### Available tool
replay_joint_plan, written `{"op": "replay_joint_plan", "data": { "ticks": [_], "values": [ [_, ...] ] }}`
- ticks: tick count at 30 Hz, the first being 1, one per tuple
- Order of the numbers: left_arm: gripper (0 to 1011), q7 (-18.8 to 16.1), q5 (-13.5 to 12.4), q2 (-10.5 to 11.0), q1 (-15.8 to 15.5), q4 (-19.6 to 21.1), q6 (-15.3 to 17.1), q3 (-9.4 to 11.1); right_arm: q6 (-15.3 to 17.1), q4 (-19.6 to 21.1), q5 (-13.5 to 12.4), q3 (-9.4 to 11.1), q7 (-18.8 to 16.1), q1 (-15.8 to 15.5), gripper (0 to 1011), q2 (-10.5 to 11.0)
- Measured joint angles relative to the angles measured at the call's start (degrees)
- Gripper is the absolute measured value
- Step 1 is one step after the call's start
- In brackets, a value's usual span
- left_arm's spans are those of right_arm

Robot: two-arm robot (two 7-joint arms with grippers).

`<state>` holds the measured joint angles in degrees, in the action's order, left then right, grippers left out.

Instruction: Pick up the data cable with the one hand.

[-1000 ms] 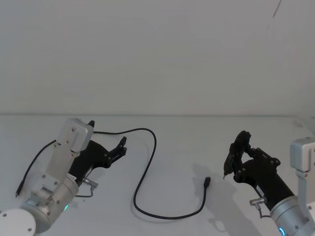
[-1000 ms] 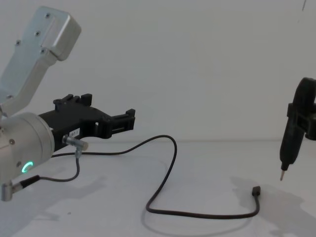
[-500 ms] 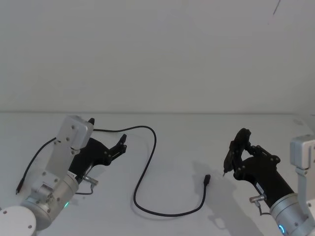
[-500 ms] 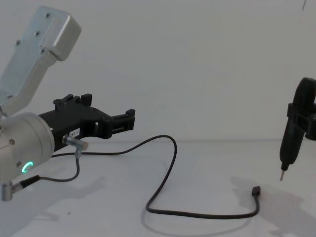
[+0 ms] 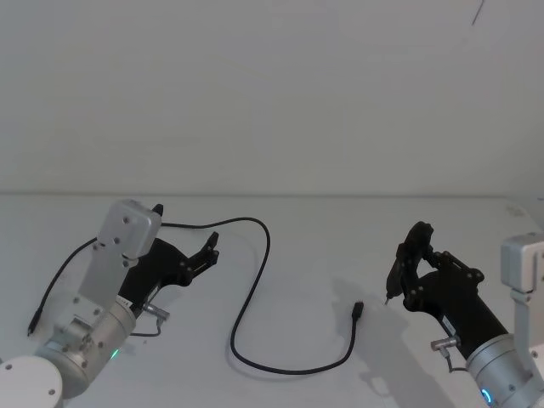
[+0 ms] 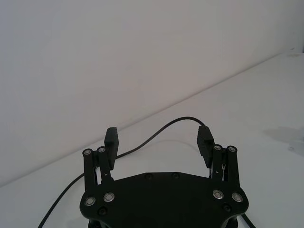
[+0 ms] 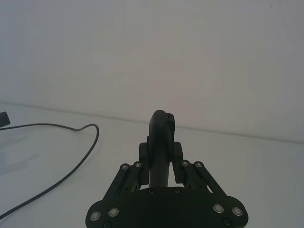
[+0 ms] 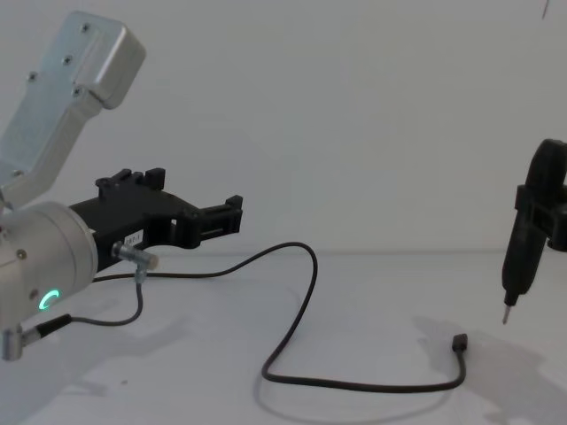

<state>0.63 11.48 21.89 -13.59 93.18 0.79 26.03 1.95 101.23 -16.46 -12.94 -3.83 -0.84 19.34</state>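
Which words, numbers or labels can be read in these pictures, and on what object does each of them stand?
White label on the side of the left gripper: it has dark print, but this is too small to read.
The data cable, the right gripper and the pen-shaped tool that it holds: no writing visible.
No text in these pictures can be read with certainty.

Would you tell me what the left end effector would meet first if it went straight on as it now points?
Probably the white wall at the back; the data cable's bend lies ahead of the open left end effector, but being raised, the end effector would pass over it.
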Motion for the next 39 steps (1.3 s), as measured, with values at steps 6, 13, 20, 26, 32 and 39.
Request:
{"op": "replay_joint_plan", "data": {
  "ticks": [6,13,20,26,32,39],
  "values": [
    [1001,0.41,-0.12,0.24,0.01,0.21,0.22,0.07,0.0,0.0,0.0,0.0,0.0,0.0,279,0.0],
    [1001,3.39,-0.2,2.26,0.12,1.98,1.78,0.65,0.0,0.0,0.0,0.0,0.0,0.0,279,0.0],
    [1001,7.53,0.56,5.14,0.75,4.92,4.35,1.07,0.0,0.0,0.0,0.0,0.0,0.0,279,0.0],
    [1001,11.51,1.71,7.93,1.43,7.95,6.78,1.25,0.0,0.0,0.0,0.0,0.0,0.0,279,0.0],
    [1001,16.07,3.3,10.79,2.02,11.28,9.74,1.4,0.0,0.0,0.0,0.0,0.0,0.0,279,0.0],
    [1001,22.04,5.53,13.9,2.25,15.2,13.49,2.05,0.0,0.0,0.0,0.0,0.0,0.0,279,0.0]
  ]
}}
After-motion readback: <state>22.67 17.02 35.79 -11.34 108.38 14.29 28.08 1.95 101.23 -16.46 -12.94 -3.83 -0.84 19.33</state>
